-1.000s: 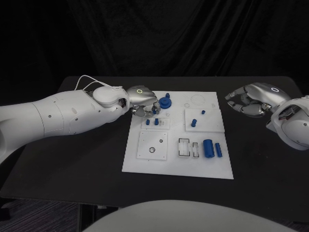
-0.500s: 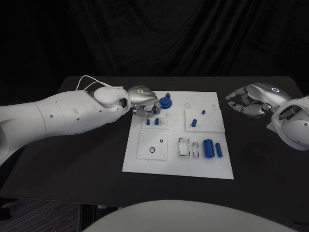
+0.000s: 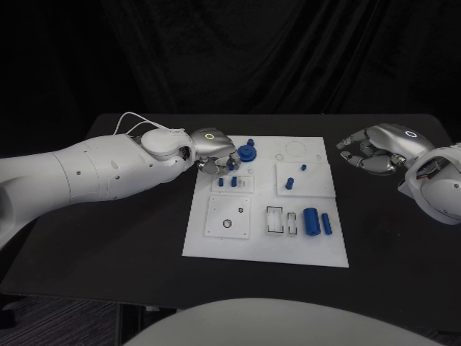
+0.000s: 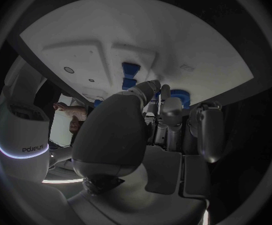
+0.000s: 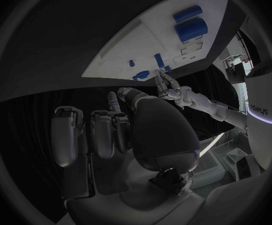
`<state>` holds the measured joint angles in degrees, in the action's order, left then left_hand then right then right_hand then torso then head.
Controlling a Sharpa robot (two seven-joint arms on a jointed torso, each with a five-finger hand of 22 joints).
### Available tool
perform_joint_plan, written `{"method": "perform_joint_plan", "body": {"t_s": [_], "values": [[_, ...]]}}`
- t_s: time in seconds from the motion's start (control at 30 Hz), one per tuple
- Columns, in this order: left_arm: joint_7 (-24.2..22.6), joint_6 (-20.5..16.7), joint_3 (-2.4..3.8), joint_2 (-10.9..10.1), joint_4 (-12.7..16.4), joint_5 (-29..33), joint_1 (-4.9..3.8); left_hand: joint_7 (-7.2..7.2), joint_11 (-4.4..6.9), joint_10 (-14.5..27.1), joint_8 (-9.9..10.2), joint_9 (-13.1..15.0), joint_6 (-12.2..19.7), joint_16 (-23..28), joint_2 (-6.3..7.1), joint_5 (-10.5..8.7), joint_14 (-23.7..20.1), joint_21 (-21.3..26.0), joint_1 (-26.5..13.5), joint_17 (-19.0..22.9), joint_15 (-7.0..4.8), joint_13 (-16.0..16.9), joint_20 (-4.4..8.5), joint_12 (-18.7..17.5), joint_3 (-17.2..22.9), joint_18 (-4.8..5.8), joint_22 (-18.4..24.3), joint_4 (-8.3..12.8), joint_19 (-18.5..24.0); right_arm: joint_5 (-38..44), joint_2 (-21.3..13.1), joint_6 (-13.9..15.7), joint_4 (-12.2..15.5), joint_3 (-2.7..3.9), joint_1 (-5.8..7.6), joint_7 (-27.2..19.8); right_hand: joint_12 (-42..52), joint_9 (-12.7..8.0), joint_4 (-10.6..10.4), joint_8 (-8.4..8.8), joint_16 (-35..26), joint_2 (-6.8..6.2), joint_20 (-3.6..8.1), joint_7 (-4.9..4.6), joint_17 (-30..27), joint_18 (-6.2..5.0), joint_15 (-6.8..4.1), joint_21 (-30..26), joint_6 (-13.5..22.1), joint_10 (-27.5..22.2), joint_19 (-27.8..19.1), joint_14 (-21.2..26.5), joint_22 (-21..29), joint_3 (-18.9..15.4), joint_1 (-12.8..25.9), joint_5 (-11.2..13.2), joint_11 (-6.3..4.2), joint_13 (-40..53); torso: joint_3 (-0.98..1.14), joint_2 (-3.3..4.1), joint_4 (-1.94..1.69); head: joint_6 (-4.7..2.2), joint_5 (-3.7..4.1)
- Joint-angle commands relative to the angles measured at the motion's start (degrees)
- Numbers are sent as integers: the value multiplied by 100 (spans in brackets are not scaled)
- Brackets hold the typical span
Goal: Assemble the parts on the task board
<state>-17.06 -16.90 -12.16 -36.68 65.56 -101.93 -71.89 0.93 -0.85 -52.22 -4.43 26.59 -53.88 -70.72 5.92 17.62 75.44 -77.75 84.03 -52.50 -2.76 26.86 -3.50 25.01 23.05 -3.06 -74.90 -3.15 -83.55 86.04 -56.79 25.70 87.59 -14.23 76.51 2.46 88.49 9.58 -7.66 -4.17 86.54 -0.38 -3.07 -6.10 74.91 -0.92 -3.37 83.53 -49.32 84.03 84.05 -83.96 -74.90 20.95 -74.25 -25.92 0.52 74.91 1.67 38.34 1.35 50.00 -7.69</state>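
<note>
White, the task board [image 3: 261, 238] lies in the middle of the black table [image 3: 106, 238], a flat plate with several raised square panels on it. The left hand [image 3: 214, 153] reaches in over the board's far left corner, its silver fingers [image 3: 220, 166] curled down beside a round blue part [image 3: 249, 153] that stands there with a small peg rising from it; the fingertips sit very close to that piece, but from the head view I cannot tell whether they pinch anything, and the left wrist view shows the fingers [image 4: 172, 110] bent toward blue parts [image 4: 130, 74] on the white surface without making a grasp plain. Just nearer on the board, two small blue pegs [image 3: 226, 182] stand on a left panel, and another blue peg [image 3: 289, 183] stands on the panel to their right. Toward the near right of the board a thick blue cylinder [image 3: 310, 219] lies beside a thinner blue bar [image 3: 325, 223], next to two outlined slots [image 3: 277, 220]. The right hand [image 3: 376, 150] hangs above the bare table off the board's far right edge, well apart from the parts, its fingers [image 5: 104, 132] curled inward around nothing.
</note>
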Motion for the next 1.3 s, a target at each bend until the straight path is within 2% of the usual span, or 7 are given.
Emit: {"method": "perform_joint_plan", "body": {"t_s": [0.03,0.87,1.0,1.03,1.1,1.2,1.3], "values": [[14,101,1,19,-7,-13,16,-31,-48,39,65,-63,113,58,59,-101,-58,56,-39,55,26,-68,-11,-97,33,14,-1123,-6,36,11,-7,-24,3,4,-14,98,-36,-8,-5,16,-36,15,5,-7,961,-86,6,-40,-38,390,253,-467,-1273,38,60,-25,-11,1304,-2,0,-7,0,4],[208,-1270,1,-449,141,-13,18,-305,-161,765,40,-513,616,632,359,-659,-748,951,10,977,148,-392,-119,-517,-86,-154,-889,-150,543,12,-96,34,69,4,-13,83,-352,-10,24,8,-136,-19,2,-15,831,-128,11,-214,-75,65,167,-427,-1215,55,73,-22,-6,974,-9,7,-2,0,35],[182,-1923,1,-803,283,107,17,-279,-174,1238,41,-641,554,1409,347,-683,-2130,2952,-8,1761,228,-254,-236,-248,-208,-449,-410,-307,1936,12,-168,-65,140,5,-5,107,-1053,-11,115,1,-532,-105,-15,-45,346,-271,32,-841,-108,-563,-144,-250,-1002,112,17,34,18,310,-13,-7,-8,0,-22],[130,-2070,1,-908,357,254,17,-220,-150,1377,44,-689,525,2240,373,-800,-3186,4542,-38,1997,419,-228,-274,-123,-224,-590,-78,-428,3358,12,-182,-131,167,5,1,125,-1350,4,142,-16,-679,-141,-32,-51,179,-323,51,-1093,-141,-840,-272,-172,-917,130,-8,81,34,45,-21,-6,-7,0,-40],[-31,-2315,1,-1101,530,637,17,-112,273,1902,66,-821,424,2561,362,-707,-4553,5165,0,1945,610,-252,-289,28,-435,-427,-78,-580,4578,12,-212,-334,240,6,46,168,-2170,45,166,-16,-999,-234,-60,-44,-164,-424,78,-1624,-112,-1632,-553,29,-741,161,-49,193,50,-658,-29,0,-9,0,-60],[-443,-2561,0,-1338,767,1389,14,-120,44,2406,72,-986,466,2853,359,-636,-5423,5692,-2,2179,453,-398,-158,177,-698,-426,54,-941,5259,12,-213,-537,311,6,146,213,-3063,94,237,-44,-1348,-329,-108,-62,-531,-528,131,-2225,-125,-2539,-881,290,-548,239,-151,206,100,-1405,-37,-9,-39,0,-40],[-1083,-2564,0,-1558,980,2509,11,-193,391,2862,23,-1216,602,3632,399,-552,-6012,6559,110,2909,485,-827,-130,172,-1071,-337,568,-1356,6029,13,-136,-723,345,6,311,251,-4112,171,348,-100,-1701,-427,-167,-96,-900,-616,202,-2789,-192,-3632,-1201,597,-380,348,-280,187,176,-2233,-45,-25,-47,0,-40]]}}
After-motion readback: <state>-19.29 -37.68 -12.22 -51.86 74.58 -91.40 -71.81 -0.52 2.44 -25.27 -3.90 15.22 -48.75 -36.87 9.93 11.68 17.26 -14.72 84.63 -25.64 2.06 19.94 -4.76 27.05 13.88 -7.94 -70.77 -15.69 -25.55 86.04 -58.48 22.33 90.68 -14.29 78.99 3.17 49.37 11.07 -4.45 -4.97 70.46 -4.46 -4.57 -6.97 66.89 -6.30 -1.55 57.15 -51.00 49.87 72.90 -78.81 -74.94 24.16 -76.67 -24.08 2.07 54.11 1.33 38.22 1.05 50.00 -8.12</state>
